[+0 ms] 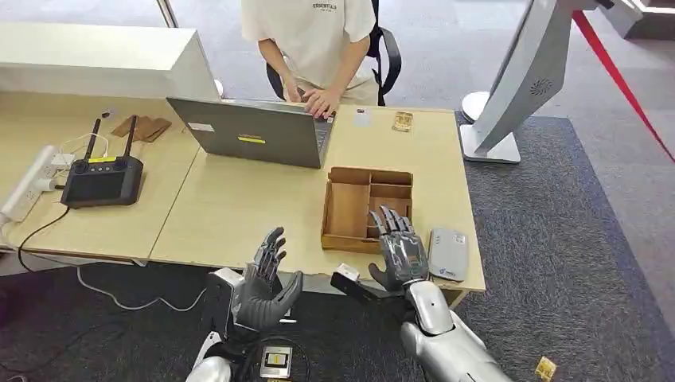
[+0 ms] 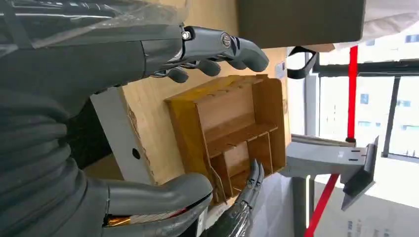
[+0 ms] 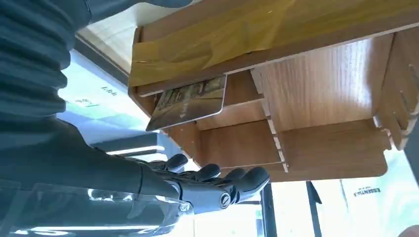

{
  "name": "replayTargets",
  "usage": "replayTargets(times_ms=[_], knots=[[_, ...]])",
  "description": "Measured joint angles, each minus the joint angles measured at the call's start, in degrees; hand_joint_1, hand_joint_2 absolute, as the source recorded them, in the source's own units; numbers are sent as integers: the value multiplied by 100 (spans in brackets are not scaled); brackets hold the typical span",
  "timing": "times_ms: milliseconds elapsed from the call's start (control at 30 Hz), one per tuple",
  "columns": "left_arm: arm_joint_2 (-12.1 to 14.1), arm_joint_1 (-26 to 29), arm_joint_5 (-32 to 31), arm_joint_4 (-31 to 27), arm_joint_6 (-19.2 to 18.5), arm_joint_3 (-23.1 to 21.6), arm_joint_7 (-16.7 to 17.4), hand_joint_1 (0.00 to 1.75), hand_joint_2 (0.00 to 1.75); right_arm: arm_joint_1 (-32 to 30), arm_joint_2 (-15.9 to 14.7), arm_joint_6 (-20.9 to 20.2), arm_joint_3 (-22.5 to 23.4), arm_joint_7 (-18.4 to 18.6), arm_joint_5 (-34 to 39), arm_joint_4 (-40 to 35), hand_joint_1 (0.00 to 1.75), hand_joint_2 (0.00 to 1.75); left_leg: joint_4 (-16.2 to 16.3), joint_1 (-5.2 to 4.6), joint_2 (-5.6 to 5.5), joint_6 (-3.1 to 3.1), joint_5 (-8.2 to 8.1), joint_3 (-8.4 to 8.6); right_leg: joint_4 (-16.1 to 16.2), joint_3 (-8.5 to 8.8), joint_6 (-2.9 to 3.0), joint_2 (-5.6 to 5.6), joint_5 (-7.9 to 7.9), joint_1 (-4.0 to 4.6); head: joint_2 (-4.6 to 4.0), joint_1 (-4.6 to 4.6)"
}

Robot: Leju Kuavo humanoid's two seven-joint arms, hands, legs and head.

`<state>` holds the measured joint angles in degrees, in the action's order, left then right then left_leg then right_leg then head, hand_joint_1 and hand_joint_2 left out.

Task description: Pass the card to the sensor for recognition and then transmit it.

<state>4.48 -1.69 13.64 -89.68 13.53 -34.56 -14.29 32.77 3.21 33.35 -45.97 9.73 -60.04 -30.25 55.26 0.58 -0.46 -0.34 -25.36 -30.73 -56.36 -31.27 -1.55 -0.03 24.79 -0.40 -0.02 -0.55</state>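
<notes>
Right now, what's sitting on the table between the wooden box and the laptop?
Nothing: in the head view, only bare tabletop lies between the wooden box and the laptop. The two stand apart, not touching.

An office — wooden desk (image 1: 239,207), open laptop (image 1: 255,131), grey carpet (image 1: 573,239) — with a person (image 1: 314,40) typing.

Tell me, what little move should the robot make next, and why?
Probably lower the right robot hand into the wooden box to grip the card. That hand hovers open over the box's near corner, the card leans in a compartment there, and neither hand holds anything.
</notes>
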Motion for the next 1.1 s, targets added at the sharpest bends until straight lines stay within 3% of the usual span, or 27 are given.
replayTargets(times_ms=[67, 167, 200, 267, 1100], knots=[[0, -2, 65, 11, 0, -2, -26, 0, 175, 0, -7, -13, 0, 26, 15, 2, 0, 175, 0, 0, 0, 0, 0, 0, 0, -1, 0, 0, 0, 0, 0, 0], [0, -35, 168, 46, 0, -22, -79, 0, 175, 0, -33, -46, -2, 65, 70, 22, 28, 175, 0, 0, 0, 0, 0, 0, 1, -1, 0, 0, 0, 0, 0, 0], [0, -45, 188, 59, 0, -24, -90, 0, 175, -1, -44, -66, -2, 90, 92, 28, 28, 175, 0, 0, 0, 0, 0, 0, 1, -2, 0, 0, 0, 0, 0, -2], [0, -57, 203, 79, 0, -28, -103, 0, 175, -1, -61, -101, -2, 127, 118, 31, 56, 175, 0, 0, 2, 0, 0, 0, 1, -3, 0, 1, 0, 0, 0, 0], [0, -65, 210, 164, 0, -37, -103, 0, 175, -1, -146, -199, -46, 245, 125, 85, 56, 175, 0, 0, 2, 0, 0, 0, 1, -2, 0, 1, 0, 0, 0, 0]])
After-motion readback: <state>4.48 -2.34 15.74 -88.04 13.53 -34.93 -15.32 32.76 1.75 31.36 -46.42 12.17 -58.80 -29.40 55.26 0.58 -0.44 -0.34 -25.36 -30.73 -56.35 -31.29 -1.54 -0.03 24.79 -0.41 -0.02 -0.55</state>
